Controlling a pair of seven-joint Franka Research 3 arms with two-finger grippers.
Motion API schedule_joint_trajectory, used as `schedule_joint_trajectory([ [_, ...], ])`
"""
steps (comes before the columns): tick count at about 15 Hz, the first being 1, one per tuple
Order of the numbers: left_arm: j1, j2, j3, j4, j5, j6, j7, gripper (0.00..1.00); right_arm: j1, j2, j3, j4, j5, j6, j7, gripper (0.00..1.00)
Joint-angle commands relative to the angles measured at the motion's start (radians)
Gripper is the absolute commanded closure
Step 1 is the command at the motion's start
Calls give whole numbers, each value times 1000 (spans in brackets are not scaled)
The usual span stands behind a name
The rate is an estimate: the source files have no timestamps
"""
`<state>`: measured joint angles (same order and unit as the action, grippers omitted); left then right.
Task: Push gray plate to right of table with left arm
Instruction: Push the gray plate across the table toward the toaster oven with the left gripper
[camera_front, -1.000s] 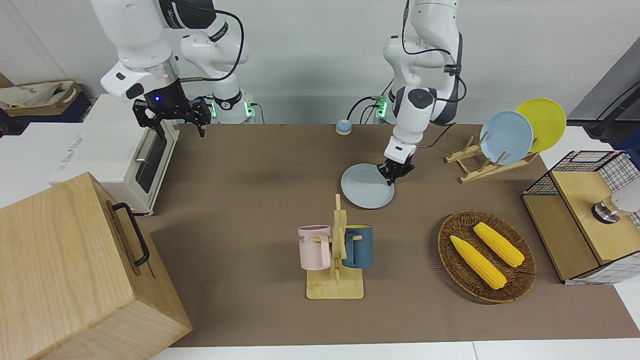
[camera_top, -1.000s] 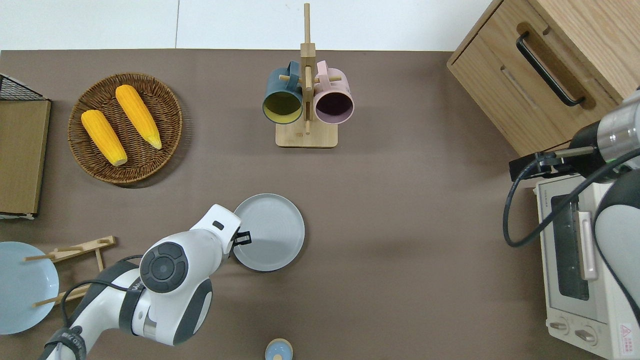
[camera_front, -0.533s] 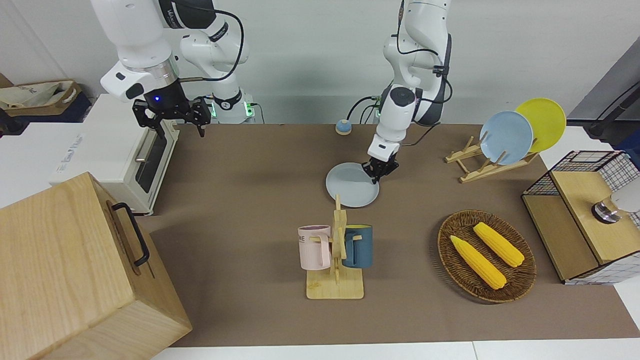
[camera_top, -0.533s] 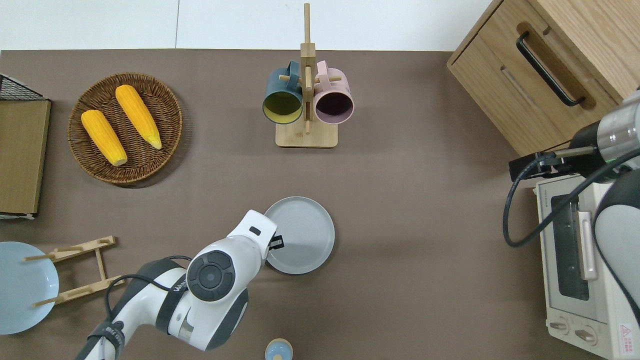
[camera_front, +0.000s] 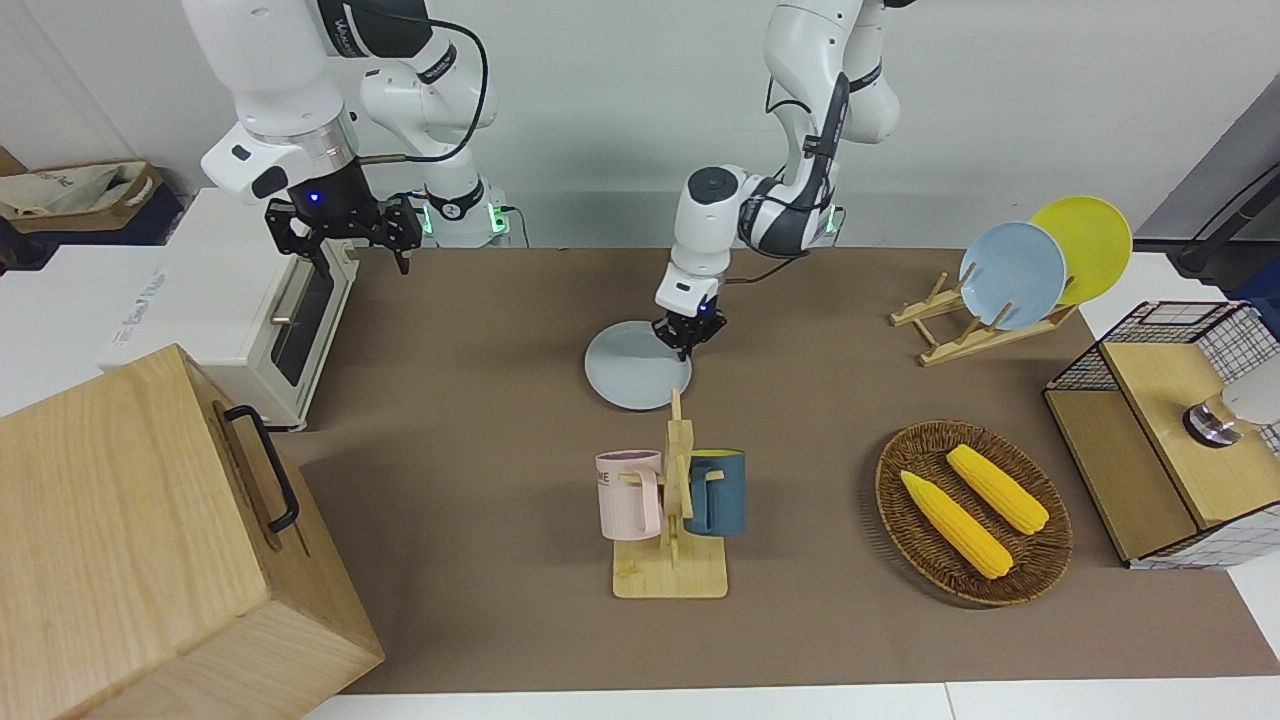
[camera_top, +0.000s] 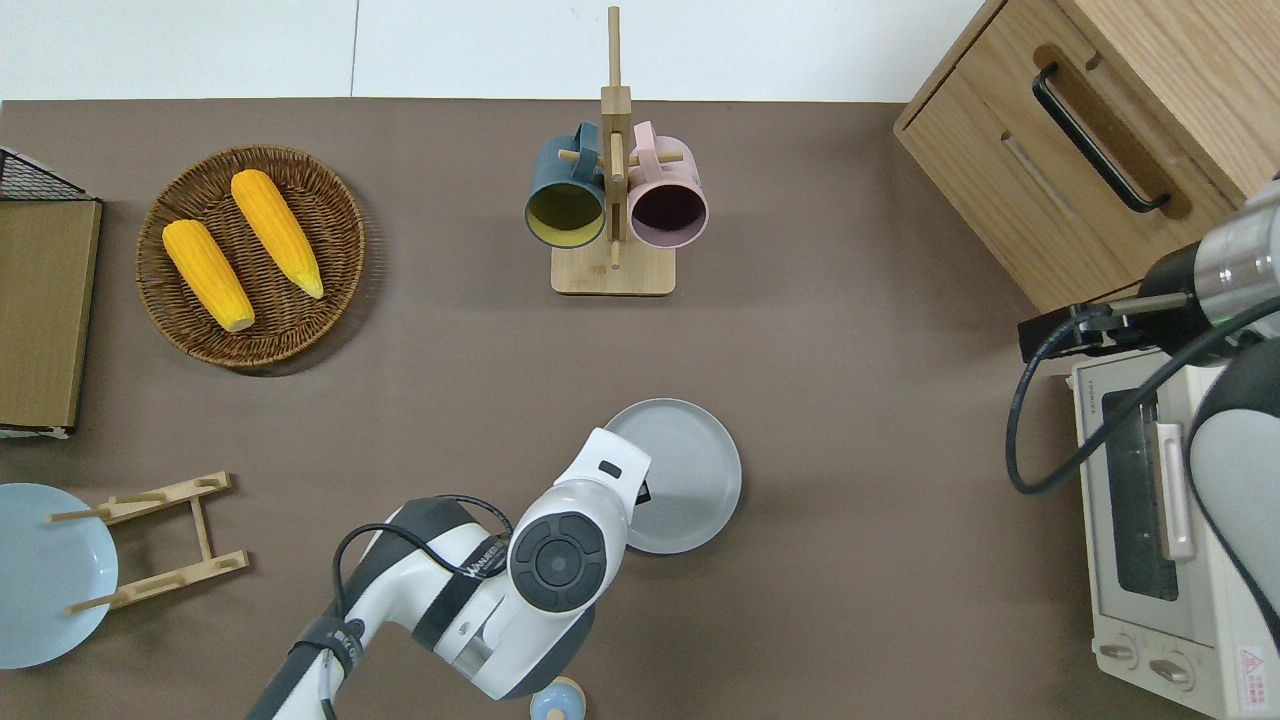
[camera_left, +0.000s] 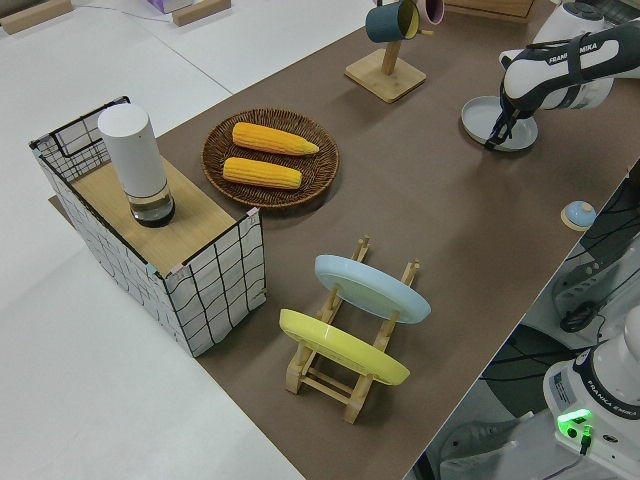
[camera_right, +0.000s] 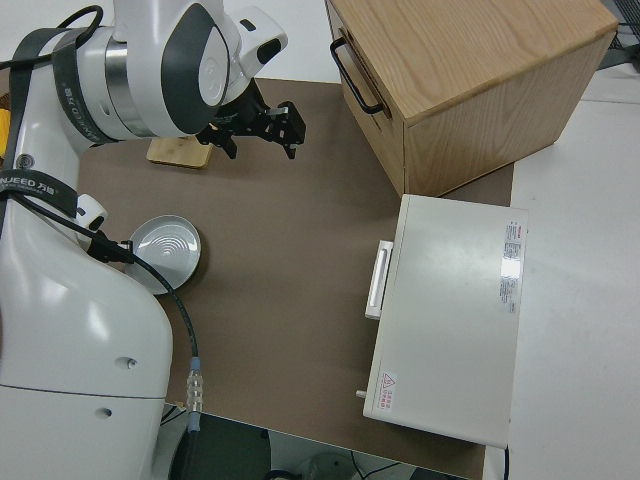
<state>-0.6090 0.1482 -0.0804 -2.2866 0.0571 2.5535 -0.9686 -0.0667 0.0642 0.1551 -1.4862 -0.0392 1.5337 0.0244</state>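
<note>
The gray plate (camera_front: 638, 365) lies flat on the brown table (camera_front: 480, 400), about midway along it and nearer to the robots than the mug rack. It also shows in the overhead view (camera_top: 690, 470) and the left side view (camera_left: 505, 118). My left gripper (camera_front: 688, 338) is down at the plate's rim, on the side toward the left arm's end of the table, touching it (camera_top: 642, 492). My right gripper (camera_front: 362, 262) is open, empty and parked.
A wooden rack with a pink and a dark blue mug (camera_front: 672, 500) stands farther from the robots than the plate. A wicker basket with two corn cobs (camera_front: 973, 512), a plate rack (camera_front: 985, 300), a toaster oven (camera_front: 250, 320), a wooden cabinet (camera_front: 150, 540) and a small bell (camera_front: 687, 253) are around.
My left gripper has slid along the table toward the right arm's end, and the gray plate has moved the same way with it. The right arm has not moved.
</note>
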Motion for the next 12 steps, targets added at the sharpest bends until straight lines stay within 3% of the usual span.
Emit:
schedule_joint_trajectory([
  [1, -83, 131, 2, 97, 13, -33, -99, 1000, -1, -6, 0, 1, 7, -11, 3, 17],
  [12, -230, 270, 2, 331, 13, -122, -303, 1000, -1, -6, 0, 3, 7, -11, 3, 17],
])
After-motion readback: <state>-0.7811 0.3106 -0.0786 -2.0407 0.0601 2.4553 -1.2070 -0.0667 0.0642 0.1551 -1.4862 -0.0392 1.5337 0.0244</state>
